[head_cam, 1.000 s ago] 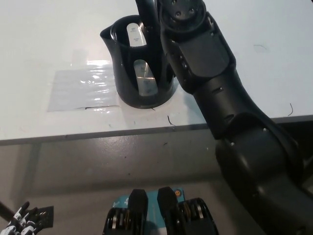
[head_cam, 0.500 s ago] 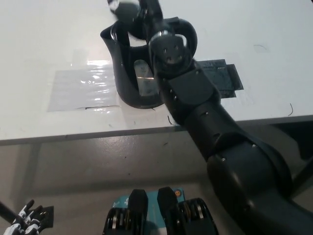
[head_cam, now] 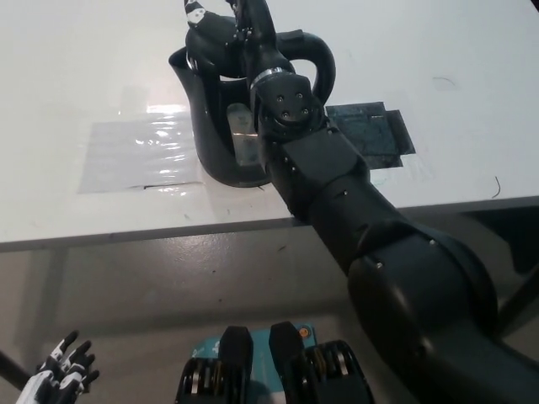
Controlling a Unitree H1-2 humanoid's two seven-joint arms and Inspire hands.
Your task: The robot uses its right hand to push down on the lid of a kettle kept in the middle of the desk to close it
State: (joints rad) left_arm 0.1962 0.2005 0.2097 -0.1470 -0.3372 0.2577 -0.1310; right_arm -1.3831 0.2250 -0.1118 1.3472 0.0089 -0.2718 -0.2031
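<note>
- One hand does the work: my right hand (head_cam: 223,35), black, sits directly on top of the kettle (head_cam: 232,126), at the far end of my arm, which reaches over the desk's near edge.
- My fingers (head_cam: 195,12) look spread out beyond the kettle's top rather than curled; I cannot see whether the hand presses yet, since the hand hides the spot beneath it.
- The lid itself is covered by my hand, so I cannot tell whether it is fully seated.
- The relation that counts: the kettle lies straight beneath my palm, so I judge the push should go downward along the kettle's upright axis, not sideways.
- The kettle's handle (head_cam: 316,63) loops out to the side of the body nearest my forearm (head_cam: 290,126); the spout (head_cam: 178,61) points the opposite way.
- The kettle stands upright on the white desk (head_cam: 76,76), its base beside a clear plastic patch (head_cam: 139,156) on the spout side and a dark taped patch (head_cam: 375,130) on the handle side.
- A sideways lean could tip or slide the kettle toward the desk's near edge; that is my guess only.
- My left hand (head_cam: 63,374), white, rests well apart from the kettle, low below the desk edge, fingers apart and holding nothing.
</note>
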